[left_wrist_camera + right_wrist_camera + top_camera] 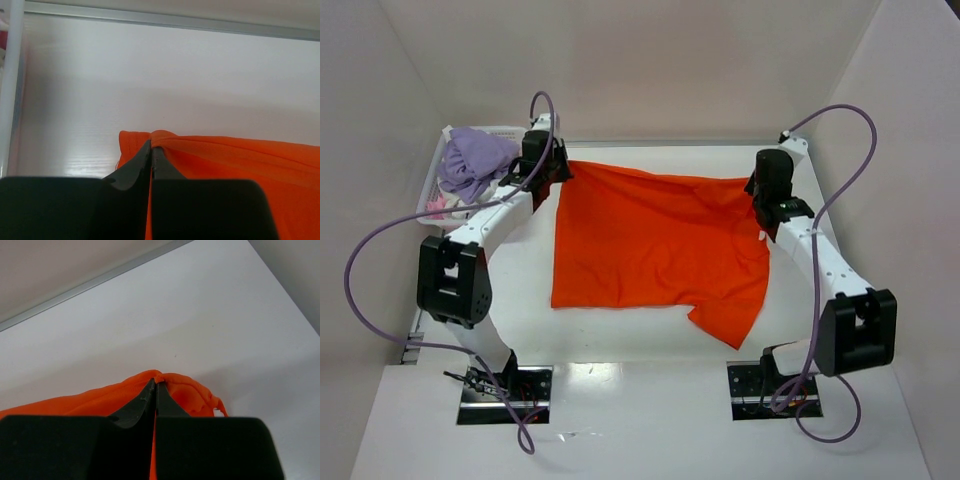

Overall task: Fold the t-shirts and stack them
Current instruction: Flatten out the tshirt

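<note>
Gripping the orange t-shirt (650, 240) by its two far corners, I see my left gripper (151, 145) pinched shut on the far-left corner beside the white lattice basket (500, 129). My right gripper (155, 383) is clamped on the far-right corner. The cloth spreads across the white table (650, 345), with its near-right hem bunched.

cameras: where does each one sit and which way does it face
Top external: above and behind the bases, looking down on the table, the spread orange t-shirt and the basket; left arm and right arm show whole.
Left wrist: on that wrist, facing the table's far edge along the left gripper, shut on a shirt corner.
Right wrist: on that wrist, facing the far edge along the right gripper, shut on the shirt's edge.
Shared: all three show the orange t-shirt.
</note>
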You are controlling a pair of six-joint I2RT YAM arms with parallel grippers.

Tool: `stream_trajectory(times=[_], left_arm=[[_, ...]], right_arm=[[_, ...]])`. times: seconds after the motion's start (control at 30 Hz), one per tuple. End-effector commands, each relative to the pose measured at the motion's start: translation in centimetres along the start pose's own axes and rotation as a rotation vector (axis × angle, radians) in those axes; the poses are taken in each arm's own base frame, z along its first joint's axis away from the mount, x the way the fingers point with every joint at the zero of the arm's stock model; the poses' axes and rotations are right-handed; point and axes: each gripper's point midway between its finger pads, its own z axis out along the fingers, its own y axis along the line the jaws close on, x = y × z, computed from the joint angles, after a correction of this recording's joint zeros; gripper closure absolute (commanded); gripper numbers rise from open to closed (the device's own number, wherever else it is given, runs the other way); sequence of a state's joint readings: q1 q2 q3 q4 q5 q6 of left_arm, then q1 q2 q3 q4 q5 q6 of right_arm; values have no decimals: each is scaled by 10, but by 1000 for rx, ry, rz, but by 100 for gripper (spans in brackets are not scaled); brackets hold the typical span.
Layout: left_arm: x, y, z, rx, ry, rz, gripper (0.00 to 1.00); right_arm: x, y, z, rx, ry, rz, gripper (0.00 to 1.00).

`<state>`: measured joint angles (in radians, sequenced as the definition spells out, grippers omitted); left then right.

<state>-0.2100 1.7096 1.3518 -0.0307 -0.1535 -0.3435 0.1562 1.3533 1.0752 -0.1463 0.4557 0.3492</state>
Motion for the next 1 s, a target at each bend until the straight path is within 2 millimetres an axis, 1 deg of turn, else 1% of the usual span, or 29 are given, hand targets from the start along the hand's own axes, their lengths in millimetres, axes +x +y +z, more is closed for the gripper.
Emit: stream_trajectory(times=[0.0,0.03,0.07,0.1,0.13,0.17,0.2,0.27,0.3,0.33,0.37,0.4,0.43,0.47,0.5,0.53,0.57,0.6,0.63,0.7,0.77,0.8,0.87,0.93,0.97], left_arm=[[-26,-4,16,24,-71,-1,100],[-26,-3,16,24,-71,-1,100],[-24,-3,20,24,-72,-1,100],[-25,3,24,7,-78,5,100],[-25,3,24,7,-78,5,100],[-25,9,28,-4,-77,14,100],[-21,10,31,-6,-66,15,100],[-26,22,35,-25,-79,5,100],[-30,21,35,-23,-88,4,100],[-27,26,38,-25,-77,10,100],[-29,25,41,-24,-82,10,100],[-25,26,44,-26,-73,24,100],[-35,24,43,-22,-93,22,100],[-33,25,45,-25,-81,37,100],[-36,24,44,-25,-83,37,100],[-35,24,48,-25,-81,37,100],[-37,24,50,-26,-80,46,100],[-33,25,53,-28,-71,47,100],[-38,24,53,-25,-81,46,100],[-35,25,55,-28,-71,58,100],[-34,27,55,-39,-63,69,100],[-34,28,55,-40,-63,78,100],[-23,32,55,-54,-36,90,100],[-24,34,48,-63,-41,90,100],[-17,36,49,-65,-28,91,100]], right_arm=[[-47,17,14,-26,-142,57,99],[-46,14,19,-17,-143,59,99],[-43,17,25,-21,-131,43,99],[-45,19,28,-24,-139,47,99],[-52,21,31,-35,-153,58,99],[-48,16,37,-27,-141,46,99],[-51,20,44,-30,-147,50,99],[-50,15,56,-28,-139,64,99],[-53,22,62,-43,-143,78,99],[-49,18,67,-38,-132,76,99],[-54,21,70,-43,-145,82,99],[-60,19,73,-38,-159,101,99],[-59,19,77,-53,-155,102,99],[-58,20,80,-52,-150,100,99],[-66,20,81,-62,-167,109,99],[-60,21,85,-65,-153,89,99],[-58,23,88,-72,-147,87,99],[-66,25,87,-79,-166,85,99],[-59,27,91,-87,-150,79,99],[-57,34,97,-115,-138,75,99],[-51,39,103,-133,-118,69,99],[-51,39,103,-133,-118,69,99],[-50,42,103,-144,-114,88,99],[-46,44,103,-161,-106,87,99],[-43,42,101,-159,-101,85,99]])
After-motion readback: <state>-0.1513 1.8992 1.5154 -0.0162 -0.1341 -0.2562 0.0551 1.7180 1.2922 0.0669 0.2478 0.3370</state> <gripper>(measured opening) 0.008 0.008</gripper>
